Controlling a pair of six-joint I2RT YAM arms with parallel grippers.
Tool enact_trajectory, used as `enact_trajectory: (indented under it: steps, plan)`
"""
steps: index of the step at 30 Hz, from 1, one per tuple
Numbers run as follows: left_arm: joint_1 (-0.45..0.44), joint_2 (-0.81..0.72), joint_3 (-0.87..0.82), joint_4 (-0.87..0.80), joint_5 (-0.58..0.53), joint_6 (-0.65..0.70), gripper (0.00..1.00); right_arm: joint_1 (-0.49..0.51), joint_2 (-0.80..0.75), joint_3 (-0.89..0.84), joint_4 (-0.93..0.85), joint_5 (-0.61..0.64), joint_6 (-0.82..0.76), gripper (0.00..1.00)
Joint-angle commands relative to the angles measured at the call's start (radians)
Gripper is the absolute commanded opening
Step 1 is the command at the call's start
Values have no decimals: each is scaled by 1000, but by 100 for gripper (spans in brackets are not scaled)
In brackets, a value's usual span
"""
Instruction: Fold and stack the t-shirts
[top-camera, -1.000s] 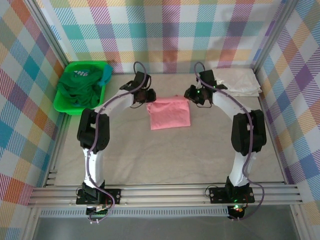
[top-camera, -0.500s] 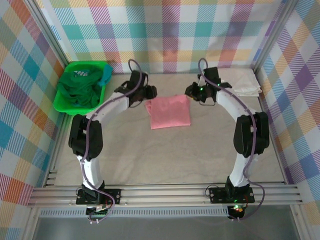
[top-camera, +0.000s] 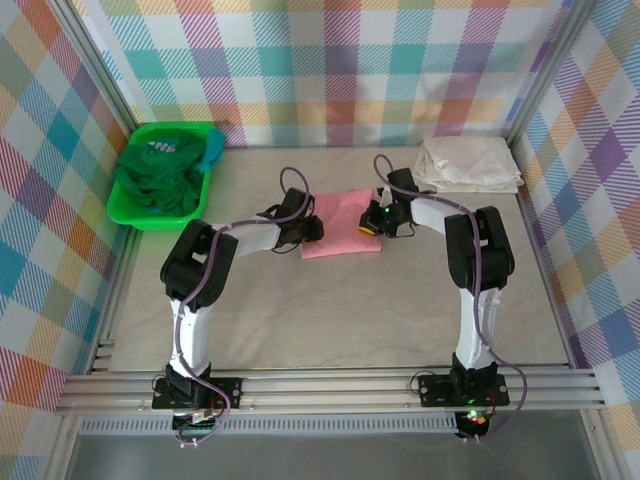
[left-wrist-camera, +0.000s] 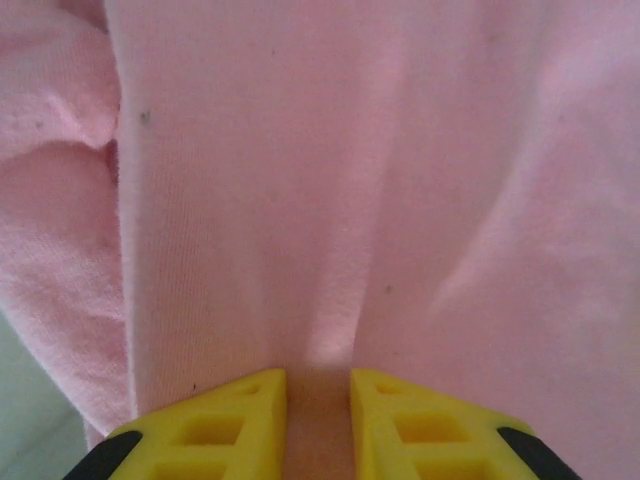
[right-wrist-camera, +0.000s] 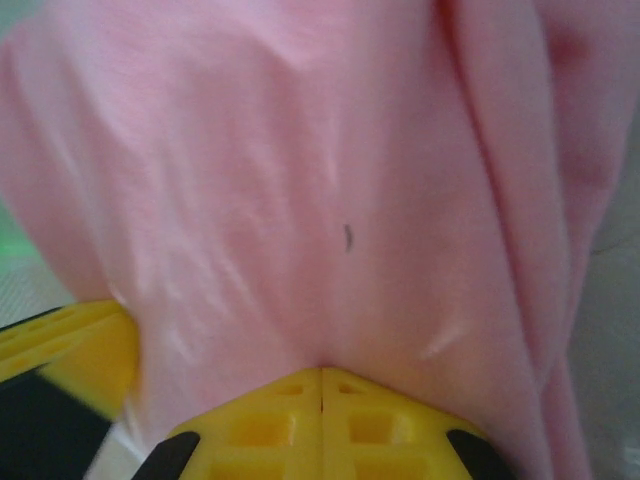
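Since folding needs flat room, the table (top-camera: 350, 320) carries its goods round the far half. At ten o'clock the bright green bin (top-camera: 122, 214) holds the dark green and teal t-shirts (top-camera: 155, 185) heaped loose, probably waiting their turn. The cream-white t-shirt (top-camera: 468, 165) lies folded at two o'clock, seemingly the start of the stack. Toward twelve o'clock of centre, the salmon-pink t-shirt (top-camera: 340, 222) lies as a folded rectangle between both arms. The left gripper (top-camera: 312, 230) sits at its eight o'clock corner, its fingers (left-wrist-camera: 215, 425) drawn close but still part open over the pink cloth. The right gripper (top-camera: 372, 220) meets the three o'clock edge, jaws pressed together on a pucker of the same cloth. Standing at opposite sides suggests a shared lift, either for another fold or a carry toward the cream shirt.
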Motion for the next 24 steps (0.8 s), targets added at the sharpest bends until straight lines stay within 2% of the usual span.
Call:
enact_trajectory:
  steps: [1, 8, 12, 13, 15, 19, 24]
  plan:
    - [-5, -18, -81, 20, -27, -41, 23, -2, -23, -73, 64, 3, 30, 6]
    - [-41, -196, -258, 11, -73, -69, 23, 15, -244, -298, 72, 28, 55, 8]
    - [-50, -294, -265, -45, -115, -72, 30, 15, -365, -306, -1, 62, 40, 15]
    - [-49, -302, -247, -68, -142, -68, 31, 12, -377, -291, -28, 84, 37, 22]
    - [-47, -297, -204, -111, -204, -57, 34, -3, -364, -248, -76, 111, 27, 34]
    - [-40, -227, -138, -135, -250, -27, 38, -6, -266, -111, -163, 133, -31, 47]
    - [-37, -161, -129, -134, -232, -64, 37, -5, -128, 23, -217, 131, -66, 54]
